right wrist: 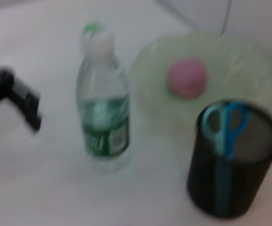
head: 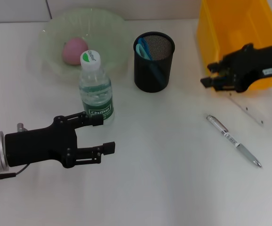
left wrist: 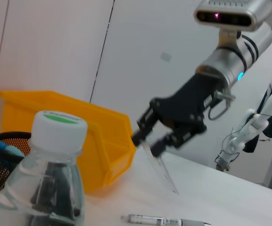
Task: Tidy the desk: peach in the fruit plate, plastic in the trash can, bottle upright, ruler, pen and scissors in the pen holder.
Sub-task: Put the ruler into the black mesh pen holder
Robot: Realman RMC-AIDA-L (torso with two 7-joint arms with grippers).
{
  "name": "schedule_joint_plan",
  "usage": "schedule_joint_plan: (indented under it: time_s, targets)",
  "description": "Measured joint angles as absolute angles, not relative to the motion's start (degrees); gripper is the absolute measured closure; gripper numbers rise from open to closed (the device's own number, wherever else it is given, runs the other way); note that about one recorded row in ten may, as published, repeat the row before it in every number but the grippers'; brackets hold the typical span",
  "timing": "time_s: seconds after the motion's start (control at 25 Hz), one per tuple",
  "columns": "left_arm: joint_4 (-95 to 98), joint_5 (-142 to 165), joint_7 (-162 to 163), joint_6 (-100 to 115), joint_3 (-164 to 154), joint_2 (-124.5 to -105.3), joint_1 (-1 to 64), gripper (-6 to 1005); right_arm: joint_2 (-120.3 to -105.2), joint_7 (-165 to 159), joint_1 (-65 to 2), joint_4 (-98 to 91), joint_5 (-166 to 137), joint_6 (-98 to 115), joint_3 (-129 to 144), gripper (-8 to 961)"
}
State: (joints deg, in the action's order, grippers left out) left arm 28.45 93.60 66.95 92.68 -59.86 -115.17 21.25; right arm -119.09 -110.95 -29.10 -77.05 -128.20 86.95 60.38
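Peach [head: 75, 51]: in the fruit plate [head: 108, 28], far left of desk; placed as the task asks.
Bottle [head: 95, 87]: upright, cap up, just in front of the plate; likewise done.
Scissors [head: 143, 49]: blue handles showing in the pen holder [head: 154, 61], centre rear.
Trash can [head: 239, 28]: yellow bin, far right.
Ruler [head: 245, 108]: clear strip; one end held by the right gripper [head: 210, 75] in front of the bin, the other slanting down to the desk. Jaws closed on it, probably mid-lift toward the holder, which stands well to its left.
Pen [head: 233, 141]: lies flat on the desk, below the ruler, apart from both grippers; not yet collected.
Left gripper [head: 104, 133]: jaws wide apart, empty, just beside the bottle's base; likely idle.
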Motion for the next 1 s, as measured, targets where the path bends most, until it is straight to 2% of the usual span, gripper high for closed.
schedule_joint_plan:
  time_s: [0.44,0.72,1.0]
  targets:
    - [28.74,93.60,66.97,93.33,-59.68,-115.14,21.27,167,-119.18,-105.62,-28.19,-74.41,-103.53,85.15,49.37,563]
    - [28.68,93.59,66.90,93.35,-59.67,-115.19,21.27,167,-119.15,-96.11,-29.24,-59.94,-82.90,82.21,47.48,564]
    - [28.57,93.45,66.98,93.44,-59.67,-115.39,21.27,167,-119.21,-81.65,-33.74,-38.81,-66.38,82.09,48.03,564]
